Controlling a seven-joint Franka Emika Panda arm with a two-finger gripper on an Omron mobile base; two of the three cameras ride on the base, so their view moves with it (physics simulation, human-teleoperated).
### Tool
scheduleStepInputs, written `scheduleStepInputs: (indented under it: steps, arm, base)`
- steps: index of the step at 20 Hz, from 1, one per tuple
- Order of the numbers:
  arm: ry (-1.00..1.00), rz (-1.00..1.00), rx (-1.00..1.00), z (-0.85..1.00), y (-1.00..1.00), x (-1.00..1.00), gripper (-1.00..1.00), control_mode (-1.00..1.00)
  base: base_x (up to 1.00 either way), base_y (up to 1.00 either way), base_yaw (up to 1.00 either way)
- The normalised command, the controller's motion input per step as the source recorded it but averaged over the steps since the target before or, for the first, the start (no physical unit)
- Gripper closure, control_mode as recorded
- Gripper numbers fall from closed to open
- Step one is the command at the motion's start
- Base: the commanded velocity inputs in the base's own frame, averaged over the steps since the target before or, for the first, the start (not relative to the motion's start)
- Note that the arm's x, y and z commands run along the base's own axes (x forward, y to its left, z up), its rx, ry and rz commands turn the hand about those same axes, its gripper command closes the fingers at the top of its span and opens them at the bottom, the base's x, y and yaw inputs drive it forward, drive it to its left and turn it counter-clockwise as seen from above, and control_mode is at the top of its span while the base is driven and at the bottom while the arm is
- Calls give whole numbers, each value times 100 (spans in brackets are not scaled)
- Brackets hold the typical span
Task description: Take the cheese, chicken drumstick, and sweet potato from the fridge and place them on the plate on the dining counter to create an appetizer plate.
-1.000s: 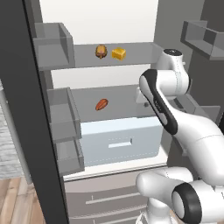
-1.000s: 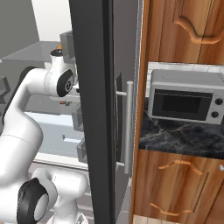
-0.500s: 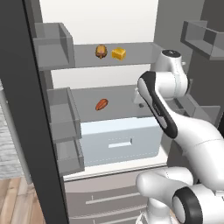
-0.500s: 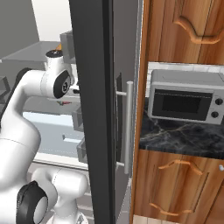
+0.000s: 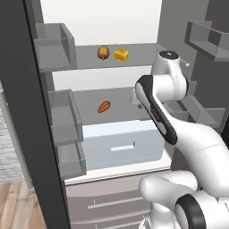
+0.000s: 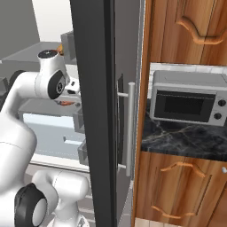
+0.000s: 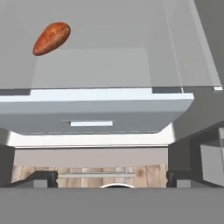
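The fridge [image 5: 112, 147] stood open in the left base view, its pale drawer [image 5: 120, 145] below the sweet potato [image 5: 103, 107] on the middle shelf; the chicken drumstick [image 5: 103, 52] and cheese [image 5: 121, 55] sat side by side on the shelf above. The right base view gave instead the dark fridge door [image 6: 95, 111] edge-on and a microwave [image 6: 188, 103] on the tabletop beyond it. In the hand view the claw [image 7: 112, 180] was spread wide and empty, well short of the sweet potato [image 7: 51, 38], with bare shelf between them.
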Motion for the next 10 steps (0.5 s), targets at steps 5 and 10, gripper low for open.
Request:
scheduleStepInputs:
  steps: [5,10]
  arm:
    - [-10,0,0,32,11,4,-100,-100]
    - [-10,3,0,38,7,3,-100,-100]
  base:
    - [0,0,0]
    - [0,0,0]
